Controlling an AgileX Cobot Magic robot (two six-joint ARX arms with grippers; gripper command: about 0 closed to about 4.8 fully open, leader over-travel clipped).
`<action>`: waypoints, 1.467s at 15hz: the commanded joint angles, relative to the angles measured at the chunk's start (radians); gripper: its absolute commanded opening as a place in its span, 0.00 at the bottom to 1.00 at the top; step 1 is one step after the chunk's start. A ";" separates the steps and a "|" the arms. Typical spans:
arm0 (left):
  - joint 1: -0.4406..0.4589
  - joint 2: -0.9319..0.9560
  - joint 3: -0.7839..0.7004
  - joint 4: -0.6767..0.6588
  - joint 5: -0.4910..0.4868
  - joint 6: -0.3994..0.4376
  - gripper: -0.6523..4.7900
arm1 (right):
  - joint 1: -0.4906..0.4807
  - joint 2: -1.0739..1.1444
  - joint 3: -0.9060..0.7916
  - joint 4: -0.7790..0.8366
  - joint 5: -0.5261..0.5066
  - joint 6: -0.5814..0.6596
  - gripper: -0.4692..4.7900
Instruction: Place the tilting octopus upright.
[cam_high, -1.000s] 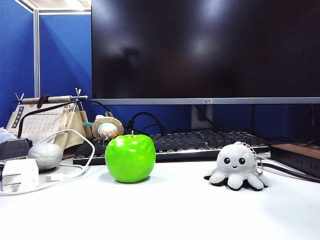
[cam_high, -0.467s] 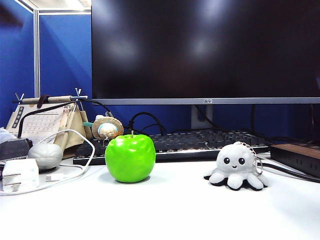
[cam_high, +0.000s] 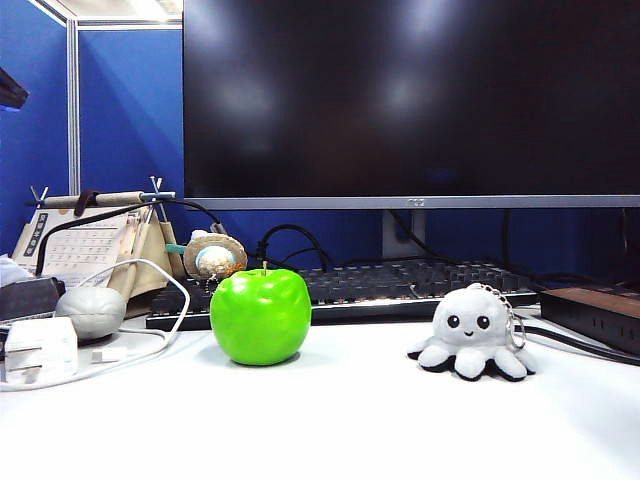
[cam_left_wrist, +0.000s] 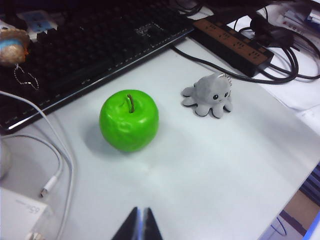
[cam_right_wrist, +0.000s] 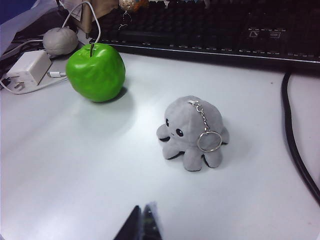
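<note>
Clenched and empty, both the left gripper (cam_left_wrist: 140, 218) and right gripper (cam_right_wrist: 141, 216) are hovering above the white table (cam_high: 360, 420). Sitting upright near the keyboard (cam_high: 400, 285), the plush grey octopus (cam_high: 472, 345) is wearing a metal keyring (cam_right_wrist: 208, 141), apart from the glossy green apple (cam_high: 261, 314).

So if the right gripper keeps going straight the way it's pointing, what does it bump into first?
Probably the octopus. The shut right gripper hangs above bare white table, and the plush toy sits almost straight ahead, slightly to one side. Depth is hard to judge, so it might touch the table just short of it.
</note>
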 joint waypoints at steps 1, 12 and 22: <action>0.031 -0.061 0.002 0.020 0.004 0.065 0.16 | 0.001 0.000 0.003 0.011 -0.003 -0.003 0.08; 0.467 -0.222 -0.104 0.118 -0.022 0.129 0.16 | 0.001 0.000 0.003 0.011 -0.002 -0.003 0.08; 0.467 -0.290 -0.335 0.323 -0.018 0.033 0.16 | 0.001 0.000 0.003 0.011 -0.003 -0.003 0.08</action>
